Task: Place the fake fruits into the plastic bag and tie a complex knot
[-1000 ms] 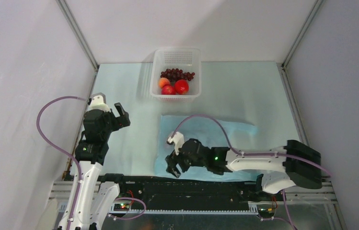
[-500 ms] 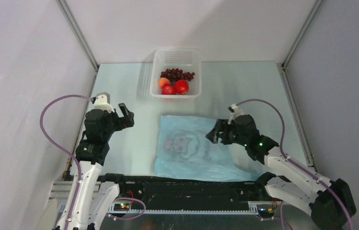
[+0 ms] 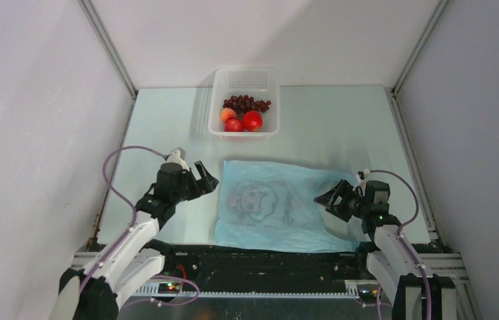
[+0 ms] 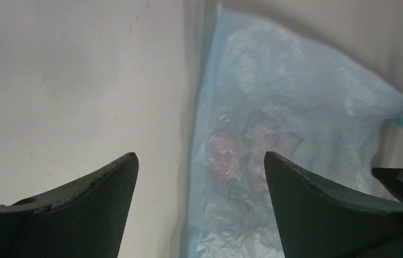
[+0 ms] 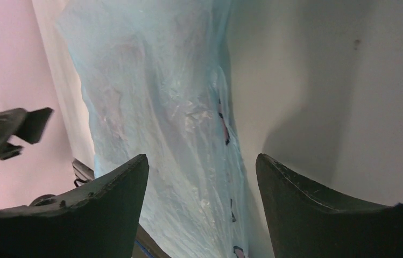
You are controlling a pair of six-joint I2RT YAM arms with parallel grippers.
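I am working inside a plain enclosure of pale walls (image 3: 33, 100) with metal posts in the far corners. The table (image 3: 353, 120) is a smooth, pale-green sheet, and nothing on it is hindering either of my arms.

The plastic bag (image 3: 266, 207) is lying flat and empty near my bases, its cartoon print facing up. A second ago my right arm was stretching across it and hiding most of the print. That arm has since been swinging out to the right, and the whole bag is now showing. I cannot tell from here which edge is its mouth.

My left arm has been moving in from the table's left side. The left gripper (image 3: 203, 179) is now hovering just beside the bag's far-left corner, jaws spread wide and holding nothing. The right gripper (image 3: 328, 200) is hanging at the bag's right edge, jaws well apart and also empty. I am bracketing the bag from both sides, so I judge I am getting ready to lift and open it.

The white basket (image 3: 245, 79) is sitting well apart from the bag at the far side. It is holding all the fruit: the grapes (image 3: 246, 103), two red fruits (image 3: 253, 120) and the orange-peach fruit (image 3: 227, 114). Nothing is bagged yet and no knot is begun.
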